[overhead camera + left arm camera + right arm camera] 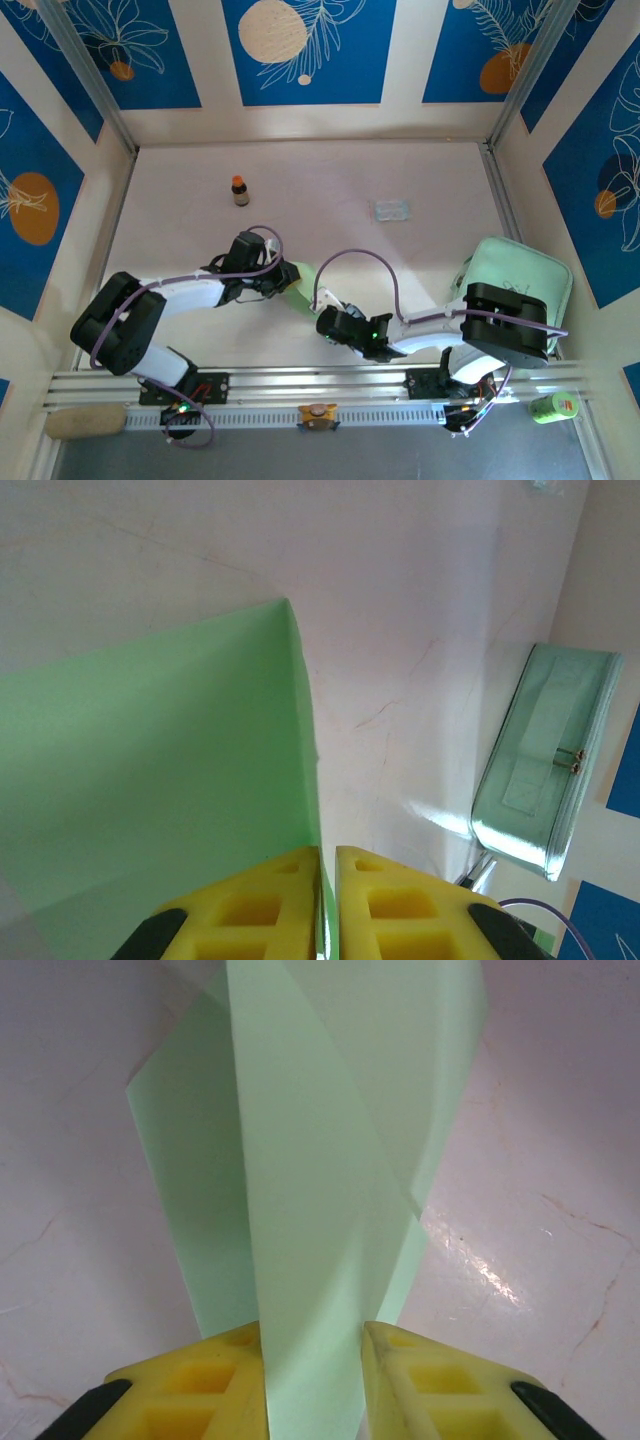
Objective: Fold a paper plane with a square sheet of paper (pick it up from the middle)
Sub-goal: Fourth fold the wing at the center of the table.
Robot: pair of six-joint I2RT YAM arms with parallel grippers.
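Yellow finger pads [250, 910] of the left pincer [326, 860] stand almost together, nipping the edge of the pale green sheet of paper [170, 780]. From the left wrist, the sheet spreads away toward 10 o'clock, with one corner reaching toward 12 o'clock over the pale desk [420, 600]. A mint green pouch [540, 770] lies at 4 o'clock.

From the right wrist, the right pincer [312, 1335] is part open around the same sheet [300, 1160]. A band of paper fills the gap between its yellow pads and rises toward 12 o'clock, where folded layers overlap and cross one another.

From above, the sheet [300, 277] shows as a small green patch near the middle of the desk [400, 170]. The left pincer [282, 272] is at its 9 o'clock and the right pincer [322, 305] at its 5 o'clock, both touching it. Whether the paper rests on the desk I cannot tell.

A small brown bottle [240, 190] with an orange cap stands upright at the sheet's 11 o'clock, well apart. A clear packet [392, 210] lies at 1 o'clock, and the pouch [520, 275] at 3 o'clock by the desk's right edge.
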